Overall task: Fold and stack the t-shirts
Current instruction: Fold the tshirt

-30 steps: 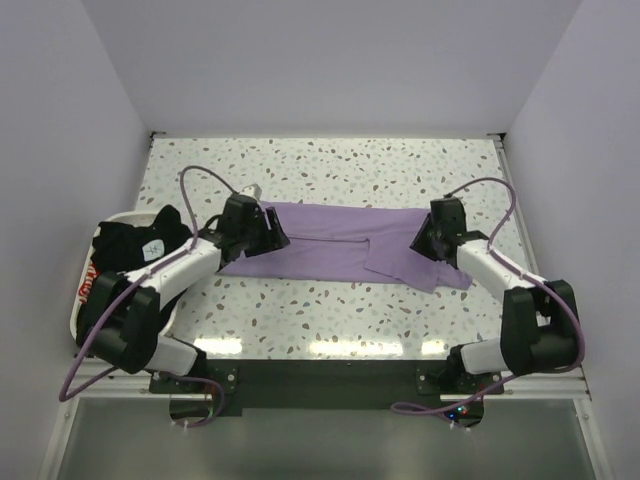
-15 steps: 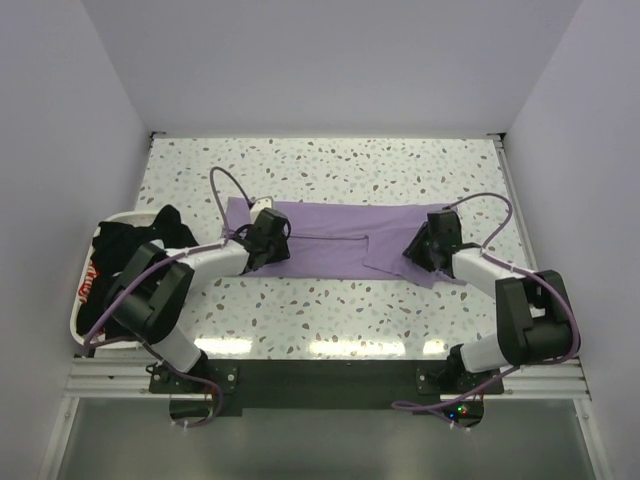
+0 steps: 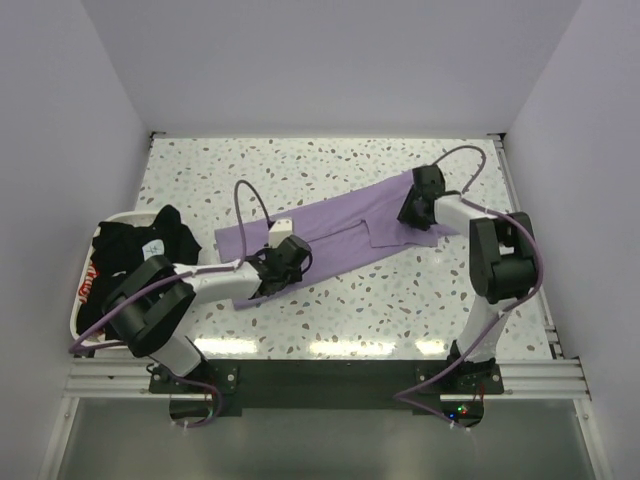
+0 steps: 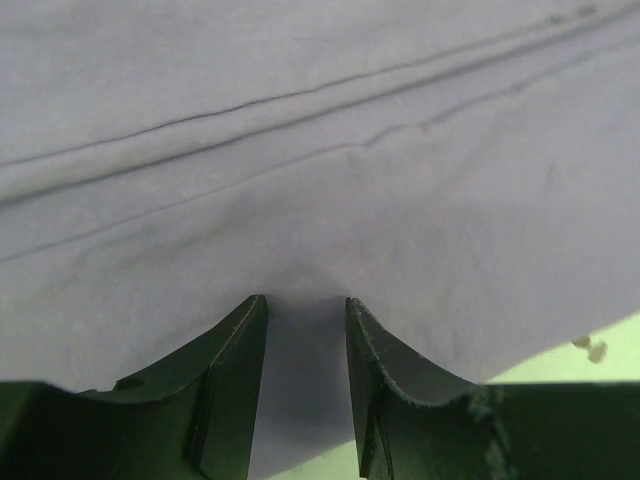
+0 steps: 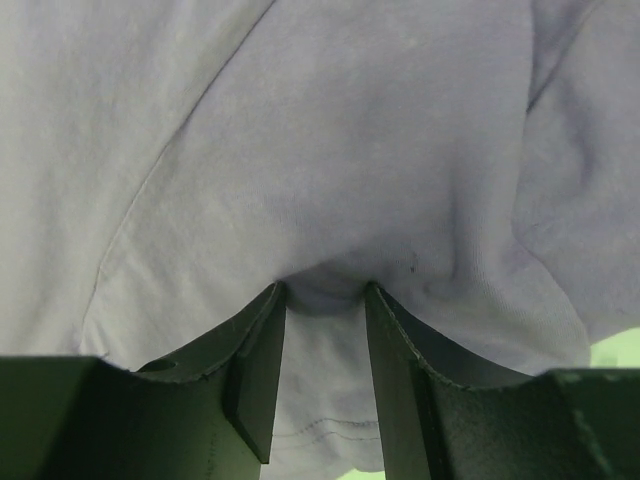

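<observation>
The lavender t-shirt [image 3: 340, 225] lies folded into a long strip, slanting from the near left to the far right of the table. My left gripper [image 3: 290, 262] is on its near-left part, and the jaws [image 4: 307, 300] pinch a pucker of lavender cloth [image 4: 320, 150]. My right gripper [image 3: 411, 211] is on its far-right end, and the jaws [image 5: 325, 290] pinch bunched cloth [image 5: 330, 130] just above a stitched hem. The black t-shirts [image 3: 135, 245] lie heaped at the left, one showing a red-and-white print [image 3: 88, 285].
The white tray [image 3: 74, 305] holding the black heap sits at the table's left edge. Purple cables loop above both arms. White walls close in the speckled table [image 3: 330, 160] on three sides.
The lavender shirt has swung from lying level to slanting. My left gripper moved nearer and to the right with it; my right gripper moved away and slightly to the left.
</observation>
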Controlling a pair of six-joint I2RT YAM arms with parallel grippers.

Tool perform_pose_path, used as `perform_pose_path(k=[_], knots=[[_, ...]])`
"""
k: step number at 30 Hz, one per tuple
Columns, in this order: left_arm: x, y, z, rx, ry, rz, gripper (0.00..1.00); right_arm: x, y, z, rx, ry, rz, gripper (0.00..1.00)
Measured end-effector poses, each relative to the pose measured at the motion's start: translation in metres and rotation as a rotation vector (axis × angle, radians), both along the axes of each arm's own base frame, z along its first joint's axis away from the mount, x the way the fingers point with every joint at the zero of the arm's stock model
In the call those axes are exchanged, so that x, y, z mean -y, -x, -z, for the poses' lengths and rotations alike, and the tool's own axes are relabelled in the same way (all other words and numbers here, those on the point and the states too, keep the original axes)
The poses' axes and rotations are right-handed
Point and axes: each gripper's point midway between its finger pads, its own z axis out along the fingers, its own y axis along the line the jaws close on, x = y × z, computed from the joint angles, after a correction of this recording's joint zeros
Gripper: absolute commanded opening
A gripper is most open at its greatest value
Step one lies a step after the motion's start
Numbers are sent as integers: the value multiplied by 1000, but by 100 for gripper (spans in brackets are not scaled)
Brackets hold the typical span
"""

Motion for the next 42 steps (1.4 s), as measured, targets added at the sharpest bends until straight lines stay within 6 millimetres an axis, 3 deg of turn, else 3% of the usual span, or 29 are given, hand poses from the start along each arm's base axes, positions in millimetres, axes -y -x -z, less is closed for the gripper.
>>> perform_pose_path(k=[5,11,17,24,30,34,38,42], knots=[[36,29,0,-5,15,87,41,-4,-48,-1,-22,59,-59,42],[102,56,-2,-23,39,219,41,-17,-90,-2,-36,150,-132,43],[166,64,-5,-50,120,315,42,-50,-126,-2,-19,207,-227,47],[206,63,-10,-87,186,388,44,-78,-148,-5,23,225,-321,65],[201,57,-23,-72,185,403,47,-84,-151,-8,23,225,-372,74],[176,46,-43,-21,167,389,47,-84,-148,-10,27,219,-374,77],[149,40,-56,33,117,378,47,-78,-121,-19,9,205,-368,77],[120,48,-43,20,25,385,46,-76,-103,-37,31,180,-357,76]])
